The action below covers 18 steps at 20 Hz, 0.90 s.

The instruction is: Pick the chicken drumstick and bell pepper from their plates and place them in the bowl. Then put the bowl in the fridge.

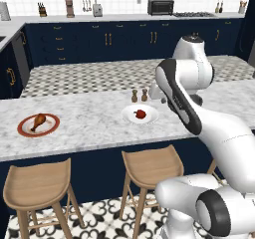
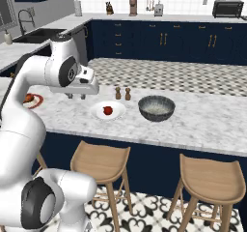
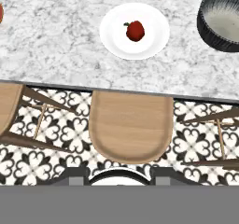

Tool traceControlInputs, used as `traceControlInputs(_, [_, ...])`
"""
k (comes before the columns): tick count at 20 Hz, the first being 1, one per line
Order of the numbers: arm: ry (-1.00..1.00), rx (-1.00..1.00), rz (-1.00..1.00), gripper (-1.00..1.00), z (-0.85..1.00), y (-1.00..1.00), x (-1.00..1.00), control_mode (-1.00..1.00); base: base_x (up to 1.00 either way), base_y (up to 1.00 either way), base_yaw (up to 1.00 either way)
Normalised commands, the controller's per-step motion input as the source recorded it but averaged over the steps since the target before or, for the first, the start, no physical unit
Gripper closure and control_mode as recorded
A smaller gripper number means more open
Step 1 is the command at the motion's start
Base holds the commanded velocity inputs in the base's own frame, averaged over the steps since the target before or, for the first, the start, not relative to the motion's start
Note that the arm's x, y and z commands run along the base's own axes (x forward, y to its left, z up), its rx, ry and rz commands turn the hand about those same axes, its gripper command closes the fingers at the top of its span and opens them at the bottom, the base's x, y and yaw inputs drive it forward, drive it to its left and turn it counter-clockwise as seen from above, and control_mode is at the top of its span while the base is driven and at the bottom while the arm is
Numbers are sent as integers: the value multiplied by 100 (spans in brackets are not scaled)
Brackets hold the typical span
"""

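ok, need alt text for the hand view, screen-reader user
Looking down on a marble counter: a red bell pepper sits on a plain white plate, with a dark grey bowl at the upper right edge. Below the counter's edge, a wooden stool stands on a patterned tile floor.

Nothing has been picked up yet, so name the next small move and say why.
Probably carry the gripper forward and down over the bell pepper. It lies untouched on its plain white plate, the bowl beside it looks empty, and the hand view looks at a stool short of the counter.
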Motion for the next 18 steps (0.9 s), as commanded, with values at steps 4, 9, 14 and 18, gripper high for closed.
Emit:
traceControlInputs(4, [0,-3,0,-100,-22,-11,60,-100,0,0,0])
traceControlInputs(9, [0,-4,0,-100,-67,-9,100,-100,0,0,0])
traceControlInputs(14, [8,0,0,-100,-75,0,100,-100,0,0,0])
traceControlInputs(18, [4,0,0,-100,-73,0,100,-100,0,0,0])
